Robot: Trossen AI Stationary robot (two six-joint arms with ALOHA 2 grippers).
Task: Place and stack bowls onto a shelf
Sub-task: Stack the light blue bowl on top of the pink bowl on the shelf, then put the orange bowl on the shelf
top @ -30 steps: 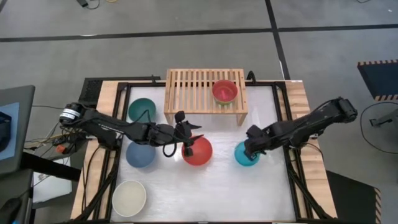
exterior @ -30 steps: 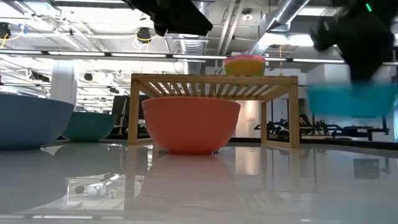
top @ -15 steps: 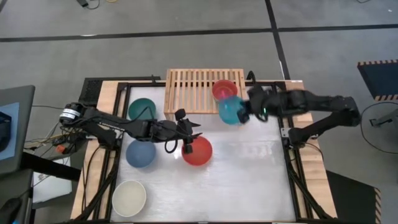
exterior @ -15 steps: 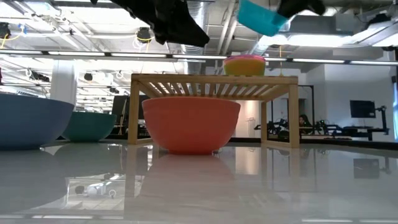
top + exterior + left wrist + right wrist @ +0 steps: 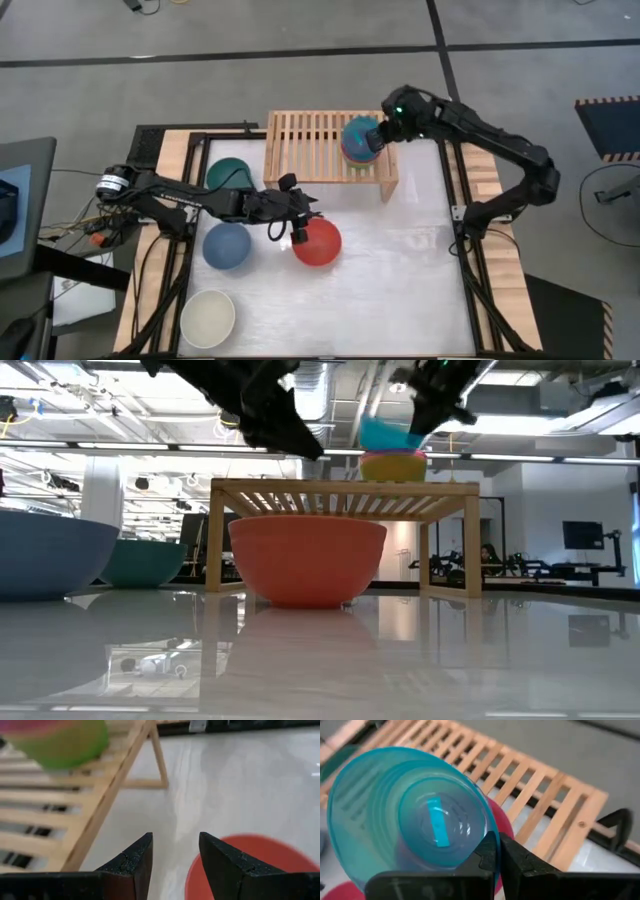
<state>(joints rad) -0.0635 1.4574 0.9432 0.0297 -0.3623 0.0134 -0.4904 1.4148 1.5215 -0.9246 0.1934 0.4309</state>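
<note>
My right gripper [image 5: 383, 133] is shut on the cyan bowl [image 5: 357, 140], holding it over a stack of bowls [image 5: 393, 464] on the right part of the wooden shelf [image 5: 312, 147]. In the left wrist view the stack's outer bowl is lime green [image 5: 65, 744]. My left gripper [image 5: 298, 226] is open and hangs in the air over the far left rim of the red bowl [image 5: 319, 243], touching nothing. The red bowl stands on the table in front of the shelf. My right gripper pinches the cyan bowl's rim [image 5: 487, 836] between its two fingers, one finger inside the bowl and one outside. The fingers come from the table's right side. The bowl is tilted, right above the stack's pink bowl [image 5: 504, 822]; I cannot tell whether it touches it.
A dark green bowl [image 5: 228, 174], a slate blue bowl [image 5: 226, 245] and a cream bowl [image 5: 208, 318] stand along the table's left side. The shelf's left half [image 5: 300, 140] is bare. The table's right half [image 5: 420, 270] holds nothing.
My right gripper has lifted the cyan bowl off the table's right part and carried it up, toward the far edge and leftward, to above the stack on the shelf. The bowl has tipped on the way. My left arm has stayed nearly still.
</note>
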